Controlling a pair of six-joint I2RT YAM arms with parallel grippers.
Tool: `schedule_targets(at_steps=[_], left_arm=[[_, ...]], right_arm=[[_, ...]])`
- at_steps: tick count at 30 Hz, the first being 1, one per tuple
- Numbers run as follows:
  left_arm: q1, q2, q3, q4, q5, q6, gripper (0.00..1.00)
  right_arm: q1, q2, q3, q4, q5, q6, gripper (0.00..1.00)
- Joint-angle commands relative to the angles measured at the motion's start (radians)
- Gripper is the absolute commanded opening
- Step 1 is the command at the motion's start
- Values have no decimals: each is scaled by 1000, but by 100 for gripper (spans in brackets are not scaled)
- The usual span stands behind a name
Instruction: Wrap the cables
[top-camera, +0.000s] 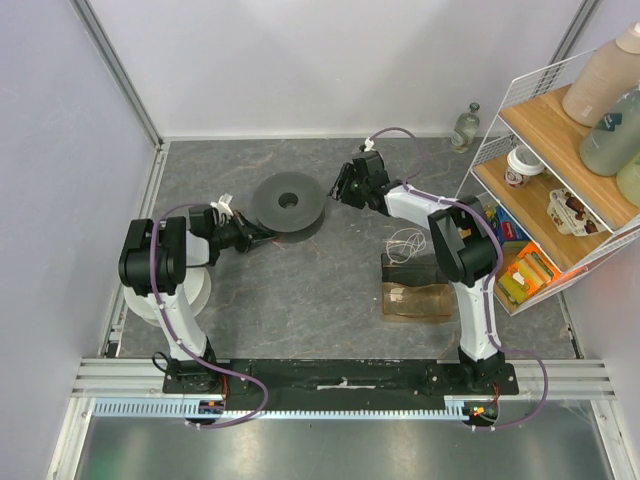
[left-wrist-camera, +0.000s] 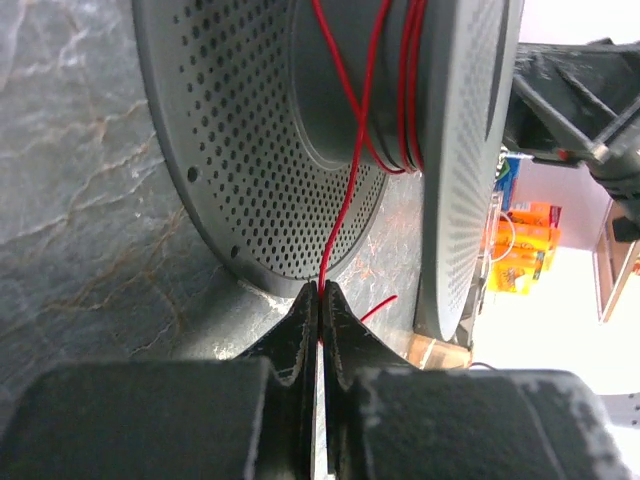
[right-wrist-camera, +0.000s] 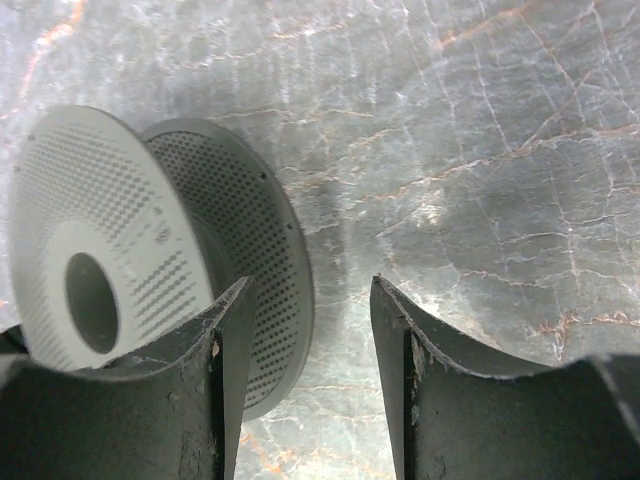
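A grey perforated spool (top-camera: 288, 203) lies flat on the stone table between the arms. In the left wrist view its flanges (left-wrist-camera: 250, 150) fill the frame, and the thin red wire (left-wrist-camera: 345, 190) runs from several turns on the hub down into my left gripper (left-wrist-camera: 320, 290). That gripper (top-camera: 250, 237) is shut on the wire just left of the spool. A short red end sticks out beside the fingers. My right gripper (top-camera: 338, 188) is open and empty at the spool's right side; the spool (right-wrist-camera: 120, 260) shows left of its fingers (right-wrist-camera: 230, 330).
A wire shelf (top-camera: 560, 150) with bottles and boxes stands at the right. A glass bottle (top-camera: 465, 127) is at the back wall. A black block (top-camera: 410, 272) with a white cable coil (top-camera: 405, 242) and a brown box (top-camera: 415, 300) sit by the right arm.
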Motion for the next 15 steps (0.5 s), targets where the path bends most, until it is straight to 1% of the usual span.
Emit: schedule_targets(at_steps=[1, 2, 4, 6, 8, 9, 15], left_arm=[[-22, -33, -34, 112, -32, -149, 5], [-25, -31, -37, 119, -37, -169, 5], [-35, -27, -53, 183, -43, -225, 6], [-46, -22, -51, 194, -56, -244, 6], [-46, -8, -57, 232, -75, -282, 8], [-80, -1, -56, 252, -76, -300, 10], [-112, 30, -54, 323, -130, -371, 11]], right_arm=[[-4, -99, -18, 19, -40, -1, 57], [-4, -106, -21, 50, -51, -4, 58], [-4, -113, -35, 80, -78, 5, 61], [-4, -115, -45, 105, -106, 17, 61], [-4, -112, -53, 130, -151, 30, 58], [-4, -110, -55, 136, -164, 37, 57], [15, -92, -59, 154, -220, 53, 54]])
